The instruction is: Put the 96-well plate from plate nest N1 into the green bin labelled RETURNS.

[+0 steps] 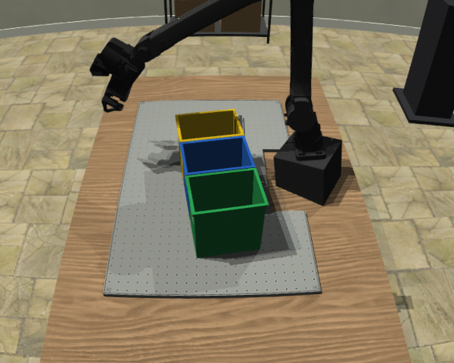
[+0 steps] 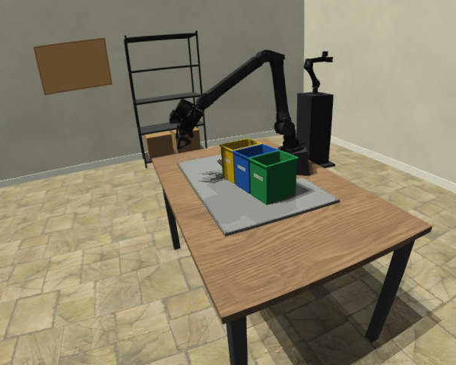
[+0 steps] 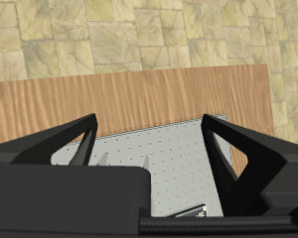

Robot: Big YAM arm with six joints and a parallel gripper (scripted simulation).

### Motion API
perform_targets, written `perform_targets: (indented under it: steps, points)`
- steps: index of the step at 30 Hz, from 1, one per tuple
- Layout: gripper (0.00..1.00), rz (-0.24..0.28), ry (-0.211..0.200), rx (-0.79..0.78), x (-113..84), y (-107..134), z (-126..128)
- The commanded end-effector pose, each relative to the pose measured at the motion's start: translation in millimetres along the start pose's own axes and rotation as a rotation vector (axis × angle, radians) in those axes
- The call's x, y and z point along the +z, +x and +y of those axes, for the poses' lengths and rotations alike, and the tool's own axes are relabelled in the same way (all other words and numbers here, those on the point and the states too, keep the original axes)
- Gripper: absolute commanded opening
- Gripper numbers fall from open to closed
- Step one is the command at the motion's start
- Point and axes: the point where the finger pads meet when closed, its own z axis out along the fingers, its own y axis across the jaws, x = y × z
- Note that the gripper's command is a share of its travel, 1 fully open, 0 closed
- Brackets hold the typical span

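Note:
Three open bins stand upright in a row on the grey perforated mat: the green bin (image 1: 227,211) nearest, the blue bin (image 1: 216,155) in the middle, the yellow bin (image 1: 209,125) farthest. They also show in the exterior view, green (image 2: 273,176), blue (image 2: 248,165), yellow (image 2: 232,157). My gripper (image 1: 112,105) (image 2: 183,142) is open and empty. It hangs above the table's far left side, beside the mat's far left corner and well apart from the bins. In the wrist view the open fingers frame the mat corner and bare wood. A small grey edge (image 1: 240,118) shows behind the yellow bin; I cannot tell whether it is the plate or nest.
The arm's black base block (image 1: 307,169) stands on the table right of the bins. A black pedestal (image 1: 434,62) stands on the floor at the far right. A black shelf rack (image 2: 165,94) with brown boxes stands behind the table.

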Motion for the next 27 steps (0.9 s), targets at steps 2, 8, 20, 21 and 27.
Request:
perform_targets:
  steps: [2,8,20,21,27]
  points:
    - [1.0,0.035,0.002,-0.033,-9.6,9.9,-22.4]
    - [1.0,0.053,0.001,-0.039,-13.6,18.9,-44.3]
    - [1.0,0.139,-0.013,-0.063,-25.5,31.9,-86.3]
    - [1.0,0.155,-0.017,-0.067,-26.0,46.0,-86.1]
    - [1.0,0.22,-0.04,-0.081,-28.4,86.7,-96.1]
